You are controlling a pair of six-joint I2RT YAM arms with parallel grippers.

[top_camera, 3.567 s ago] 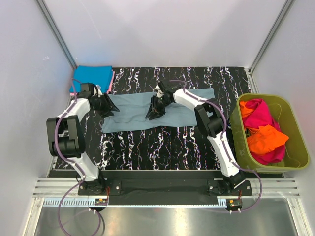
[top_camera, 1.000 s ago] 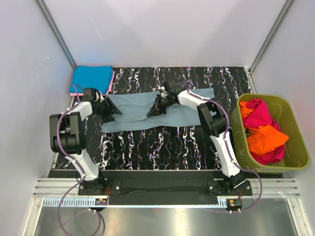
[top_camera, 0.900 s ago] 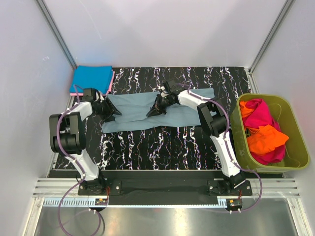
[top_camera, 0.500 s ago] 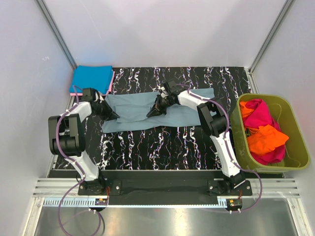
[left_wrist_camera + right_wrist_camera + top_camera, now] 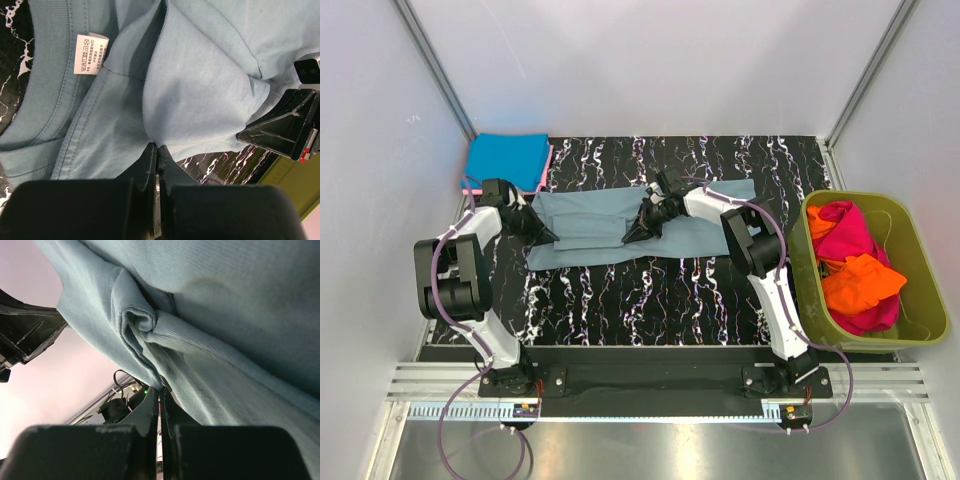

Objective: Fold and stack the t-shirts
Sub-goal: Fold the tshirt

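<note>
From above, the grey-blue t-shirt (image 5: pixel 588 222) lay flat on the tabletop (image 5: pixel 650 300), its long axis running left to right. The left pincer (image 5: pixel 540 234) sat at its left, collar end, and the right pincer (image 5: pixel 637 233) near its middle (the right half lay beyond both). In the left wrist view, that pincer was pressed together on a raised fold below the white label (image 5: pixel 91 53). In the right wrist view, the other pinched a bunched ridge of cloth, though the bite's depth was hard to tell.
</note>
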